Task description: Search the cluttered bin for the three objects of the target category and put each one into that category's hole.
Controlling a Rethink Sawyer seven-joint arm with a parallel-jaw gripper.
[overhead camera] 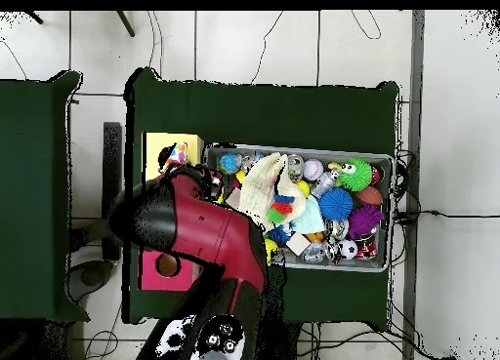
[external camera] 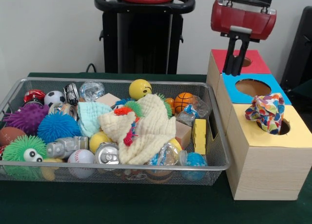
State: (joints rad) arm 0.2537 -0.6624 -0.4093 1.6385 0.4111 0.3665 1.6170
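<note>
A spotted cloth piece (external camera: 265, 112) sits bunched on the rim of the round hole (external camera: 283, 127) in the yellow-topped box (external camera: 297, 136), partly inside it. It also shows in the overhead view (overhead camera: 177, 158) on the yellow box (overhead camera: 156, 146). My gripper (external camera: 235, 72) hangs above the red and blue boxes, behind the cloth and clear of it, closed and empty. The wire mesh bin (external camera: 217, 160) stands left of the boxes, full of clutter. No other spotted cloth shows in the bin. In the overhead view the arm (overhead camera: 200, 224) hides the gripper.
A cream waffle cloth (external camera: 146, 129) and a pale blue cloth (external camera: 92, 117) lie over balls, cans and spiky toys in the bin. The blue-topped box (external camera: 234, 87) and the red-topped box (external camera: 258, 63) stand behind the yellow one. The pedestal (external camera: 144, 34) is behind the bin.
</note>
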